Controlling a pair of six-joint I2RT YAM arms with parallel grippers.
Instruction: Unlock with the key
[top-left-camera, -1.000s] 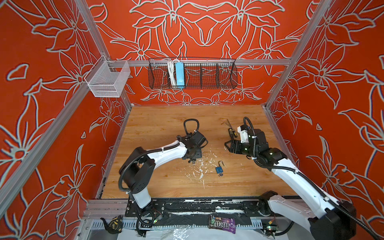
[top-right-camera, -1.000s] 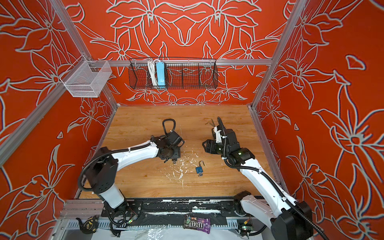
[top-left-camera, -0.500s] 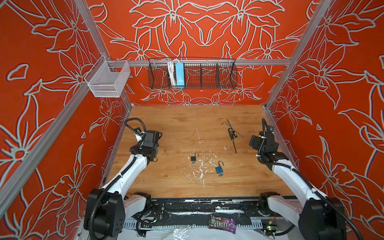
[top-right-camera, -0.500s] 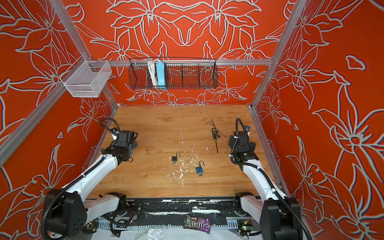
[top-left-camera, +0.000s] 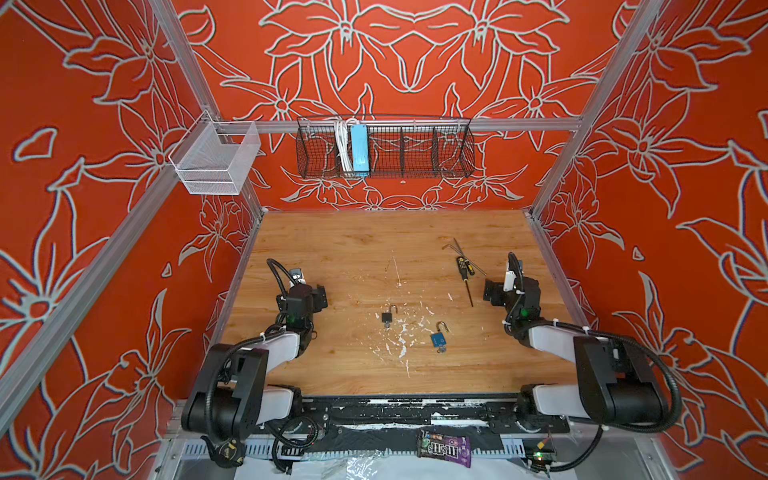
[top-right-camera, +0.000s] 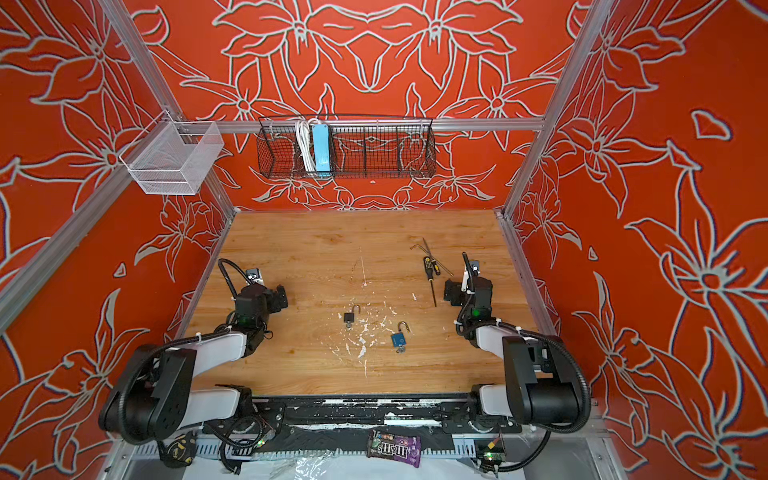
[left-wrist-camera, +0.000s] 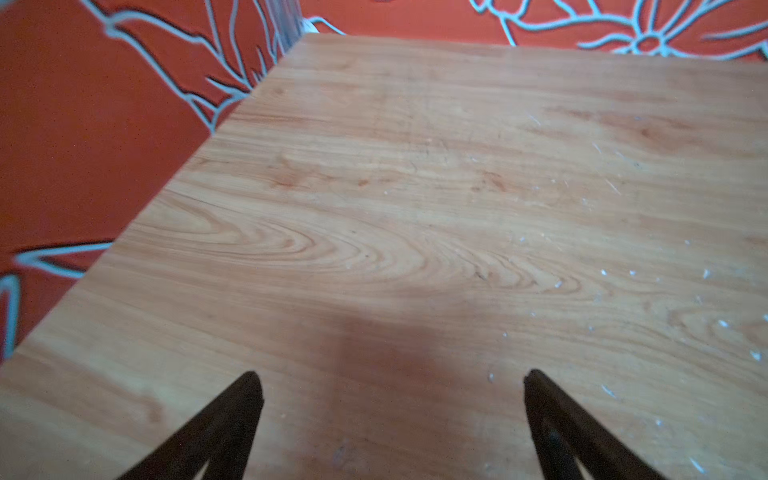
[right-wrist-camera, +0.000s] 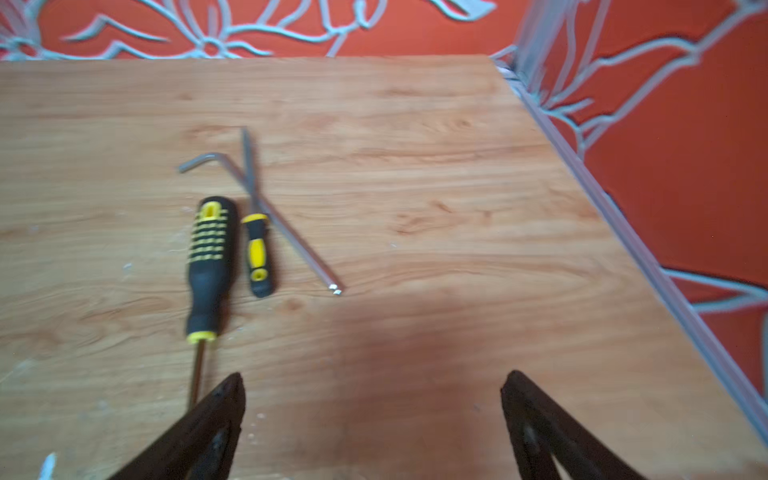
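My left gripper (left-wrist-camera: 392, 378) and right gripper (right-wrist-camera: 374, 380) both gape empty. The small blue metal padlock (top-left-camera: 437, 340) lies nearer the right one, leftward and closer to my base.

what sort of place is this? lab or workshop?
Likely a lab robot test cell, not a workshop: left arm and right arm share one base rail, flower-print walls on a metal frame box in the wooden table, and a black padlock and blue padlock lie on it.
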